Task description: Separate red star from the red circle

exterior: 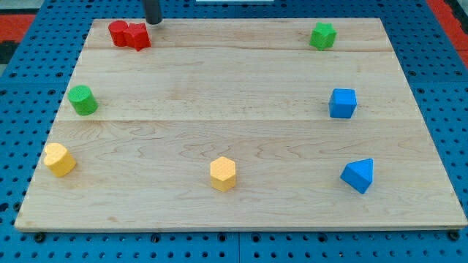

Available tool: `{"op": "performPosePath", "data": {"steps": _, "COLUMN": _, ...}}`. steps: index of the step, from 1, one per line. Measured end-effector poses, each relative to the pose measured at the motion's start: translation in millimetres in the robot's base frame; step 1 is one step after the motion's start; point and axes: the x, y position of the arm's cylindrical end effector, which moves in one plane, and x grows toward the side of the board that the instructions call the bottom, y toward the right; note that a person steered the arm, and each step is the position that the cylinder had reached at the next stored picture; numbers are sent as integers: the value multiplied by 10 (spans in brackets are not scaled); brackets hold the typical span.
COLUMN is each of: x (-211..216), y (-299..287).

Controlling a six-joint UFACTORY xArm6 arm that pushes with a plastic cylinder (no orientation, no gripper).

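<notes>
Nearest camera: yellow hexagon block (223, 174), far toward the view's bottom from my tip (153, 23). My tip is a bare rod end, no jaws, holding nothing; it stands at the board's (241, 204) top edge. Red star (137, 36) lies just below and left of my tip, close, contact not clear. Red circle (118, 33) touches the star's left side, one step farther out.

Count: two red, two green (cylinder (82, 100) down-left, green block (322, 36) far right), two yellow (second (58, 159) low left), two blue (cube (342, 103), triangular block (358, 175)).
</notes>
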Motion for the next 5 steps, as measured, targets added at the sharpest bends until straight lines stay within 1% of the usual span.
{"op": "performPosePath", "data": {"steps": 1, "x": 0, "y": -683}}
{"op": "performPosePath", "data": {"steps": 2, "x": 70, "y": -1113}}
{"op": "performPosePath", "data": {"steps": 3, "x": 184, "y": -303}}
{"op": "performPosePath", "data": {"steps": 4, "x": 388, "y": 253}}
{"op": "performPosePath", "data": {"steps": 5, "x": 499, "y": 178}}
